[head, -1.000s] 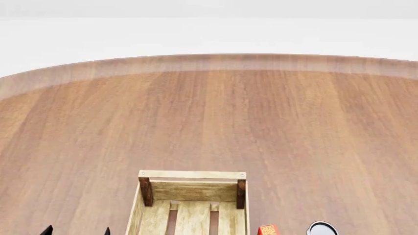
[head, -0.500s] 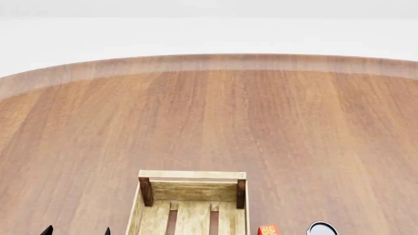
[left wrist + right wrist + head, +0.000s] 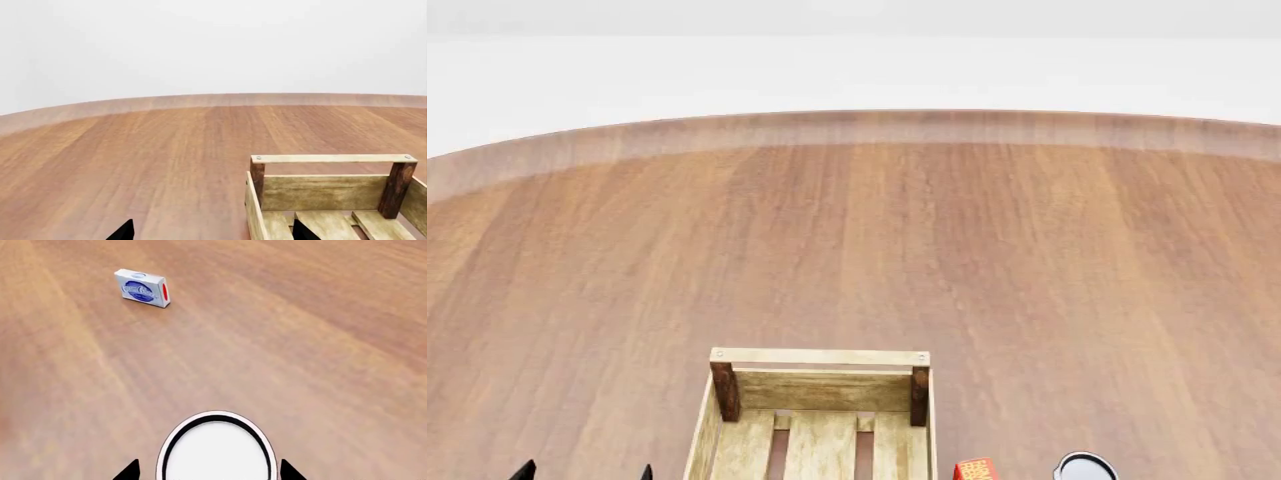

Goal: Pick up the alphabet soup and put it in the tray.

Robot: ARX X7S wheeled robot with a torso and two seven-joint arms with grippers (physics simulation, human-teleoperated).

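The alphabet soup shows in the right wrist view only as a white round top with a dark ring; its label is hidden. That same white top peeks in at the head view's bottom edge, right of the tray. My right gripper is open, one dark fingertip on each side of the can top with small gaps. The tray is a pale slatted crate with dark corner posts. My left gripper is open over the table, and its tips show left of the tray.
A red-topped object stands between the tray and the can. A small blue-and-white box lies on the wooden table beyond the can. The round table's far edge curves across the back.
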